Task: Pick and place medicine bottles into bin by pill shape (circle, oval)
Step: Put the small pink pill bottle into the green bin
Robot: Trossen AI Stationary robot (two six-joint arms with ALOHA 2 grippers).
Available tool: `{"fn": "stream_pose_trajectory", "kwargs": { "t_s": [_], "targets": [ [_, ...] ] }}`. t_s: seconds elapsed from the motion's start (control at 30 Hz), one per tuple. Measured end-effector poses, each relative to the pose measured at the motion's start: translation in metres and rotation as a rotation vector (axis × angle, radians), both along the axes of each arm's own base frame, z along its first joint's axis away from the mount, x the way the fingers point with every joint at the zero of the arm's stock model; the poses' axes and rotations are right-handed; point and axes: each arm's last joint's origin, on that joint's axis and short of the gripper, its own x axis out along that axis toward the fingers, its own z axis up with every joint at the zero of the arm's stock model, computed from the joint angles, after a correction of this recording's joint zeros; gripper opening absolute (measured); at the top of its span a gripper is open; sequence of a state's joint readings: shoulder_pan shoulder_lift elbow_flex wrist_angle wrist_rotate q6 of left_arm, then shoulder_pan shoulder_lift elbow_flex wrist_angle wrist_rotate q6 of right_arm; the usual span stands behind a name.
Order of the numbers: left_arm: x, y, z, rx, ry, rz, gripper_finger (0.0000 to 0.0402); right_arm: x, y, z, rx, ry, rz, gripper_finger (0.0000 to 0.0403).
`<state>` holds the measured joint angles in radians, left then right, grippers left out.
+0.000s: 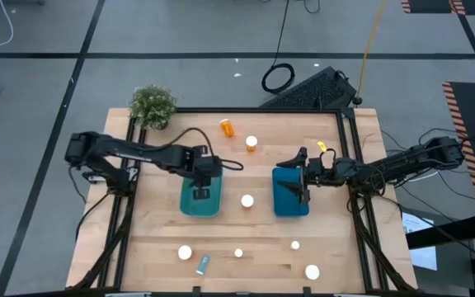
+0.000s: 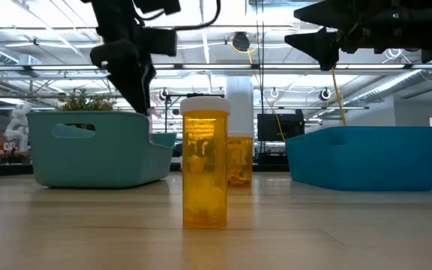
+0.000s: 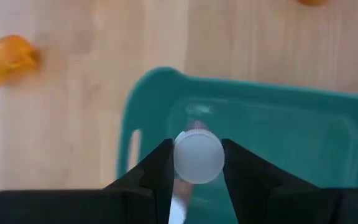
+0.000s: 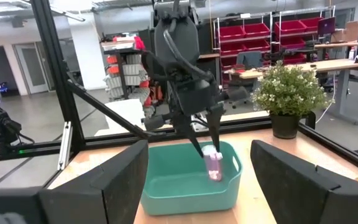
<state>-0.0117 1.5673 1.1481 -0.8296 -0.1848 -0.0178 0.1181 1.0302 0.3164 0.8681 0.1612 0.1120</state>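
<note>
My left gripper (image 1: 200, 188) hangs over the teal bin (image 1: 190, 205) and is shut on a small medicine bottle (image 4: 214, 165) with a white cap and a pale purple body. My right gripper (image 1: 303, 177) stands open over the blue bin (image 1: 291, 202), with nothing between its fingers. Other medicine bottles stand upright on their bases on the table: one between the bins (image 1: 246, 200), one farther back (image 1: 251, 143), and several near the front edge (image 1: 185, 252). An orange bottle (image 1: 228, 128) lies on its side at the back. My left gripper pinches the bottle at its white cap (image 3: 186, 158) between its two fingers. The fingers (image 4: 211, 134) come from above, pointing down. The bottle hangs upright below them, cap up, over the inside of the teal bin (image 3: 148, 93).
A small potted plant (image 1: 152, 105) stands at the table's far left corner. A teal bottle (image 1: 203, 264) lies on its side near the front edge. A yellow item (image 1: 322, 147) is on the cable at my right wrist. Bare wood lies between the bins and the front row of bottles.
</note>
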Motion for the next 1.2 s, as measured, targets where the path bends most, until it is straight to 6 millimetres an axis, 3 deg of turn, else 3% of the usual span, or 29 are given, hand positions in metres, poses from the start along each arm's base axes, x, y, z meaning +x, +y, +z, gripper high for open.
{"fn": "stream_pose_trajectory", "kwargs": {
  "t_s": [0.4,1.2],
  "targets": [
    [0.016,0.002,-0.035,-0.004,0.096,0.016,0.0125,0.000,0.000,0.000,0.000,-0.001,0.000,0.0276],
    [0.017,0.007,-0.034,0.020,0.080,0.045,0.0187,0.000,0.000,0.000,-0.003,-0.002,0.001,0.0276]
  ]
}}
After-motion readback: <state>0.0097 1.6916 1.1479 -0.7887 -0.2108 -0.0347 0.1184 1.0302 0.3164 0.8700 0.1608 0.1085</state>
